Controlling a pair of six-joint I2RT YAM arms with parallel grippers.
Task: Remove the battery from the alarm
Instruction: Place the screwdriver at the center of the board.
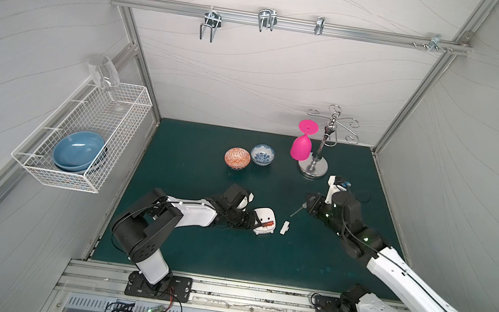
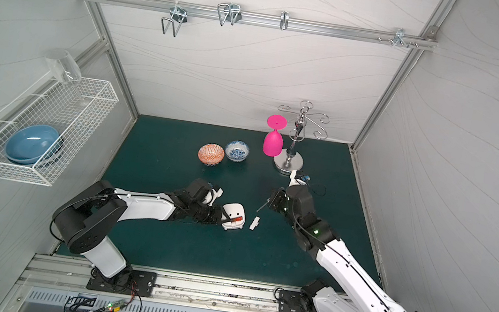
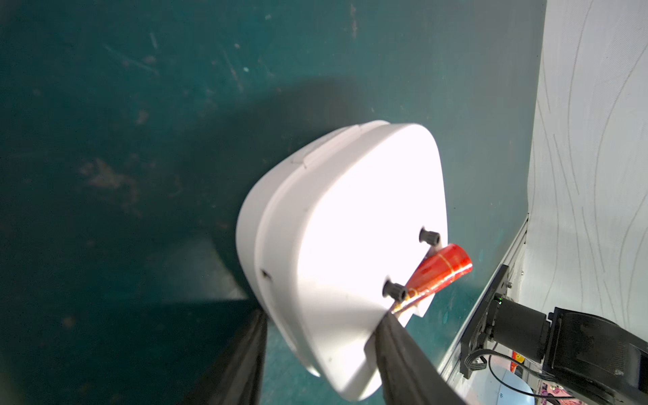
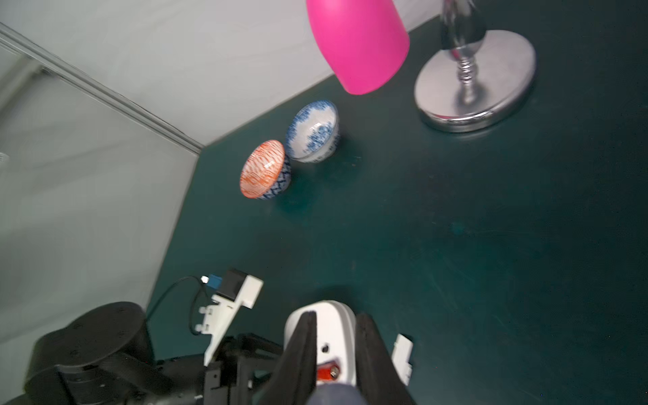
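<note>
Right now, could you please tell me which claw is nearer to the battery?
Left. The left claw is at the alarm, one fingertip beside the battery. The right claw, holding the screwdriver, sits apart, past the white cover.

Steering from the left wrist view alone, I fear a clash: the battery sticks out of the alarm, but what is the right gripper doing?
Observer: The right gripper hovers off to the side of the alarm, not touching it, holding the screwdriver.
Operator: Where's the compartment cover?
Observer: The white cover lies on the mat, between the alarm and the screwdriver's tip.
Operator: Anything behind?
Observer: The orange bowl and the blue bowl, well back from the alarm.
</note>
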